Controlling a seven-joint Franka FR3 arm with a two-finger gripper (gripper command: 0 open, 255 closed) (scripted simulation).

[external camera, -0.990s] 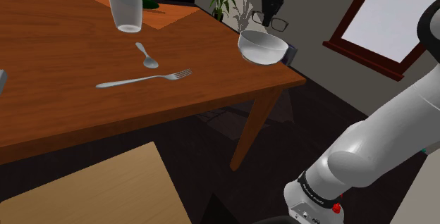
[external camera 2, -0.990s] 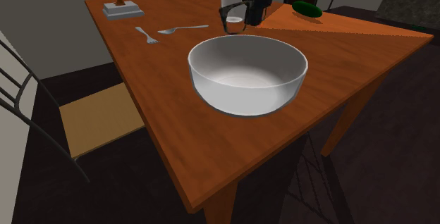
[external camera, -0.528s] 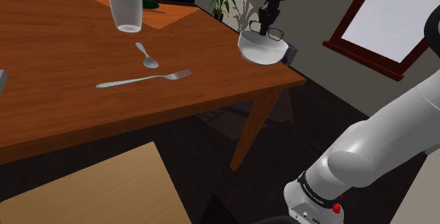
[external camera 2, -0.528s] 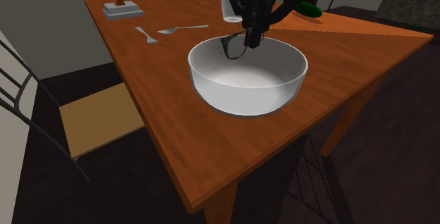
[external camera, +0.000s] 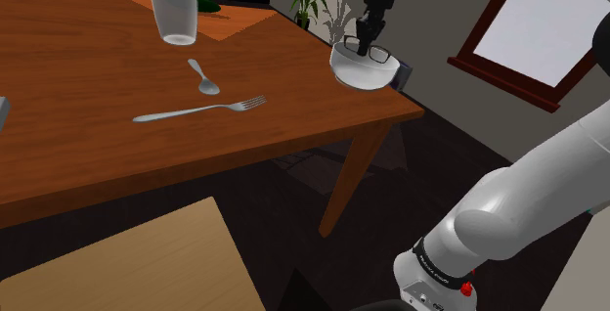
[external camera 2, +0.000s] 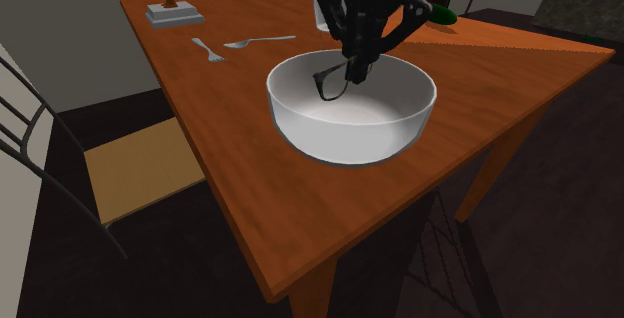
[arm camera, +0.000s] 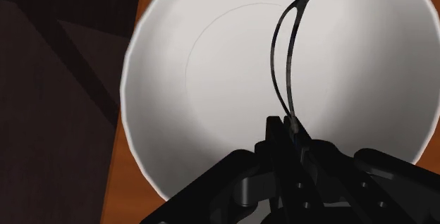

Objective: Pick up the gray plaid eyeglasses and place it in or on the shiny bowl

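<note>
One pale bowl (external camera 2: 350, 138) stands nearest on the wooden table (external camera 2: 300, 216). Within its rim hangs one pair of dark eyeglasses (external camera 2: 330, 84), clamped between the tips of the black gripper (external camera 2: 356, 70) and jutting out just past them toward the bowl's inside. Beyond lie one fork (external camera 2: 262, 40) and one spoon (external camera 2: 208, 51), near each other

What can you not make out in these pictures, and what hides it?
- Second exterior view: whether the glasses touch the bowl's floor; too small.
- Wrist view: the glasses' near end, behind the tool.
- Shoulder view: the bowl's floor, behind its near wall.
- Shoulder view: the glass's top, cut off by the upper edge.
</note>
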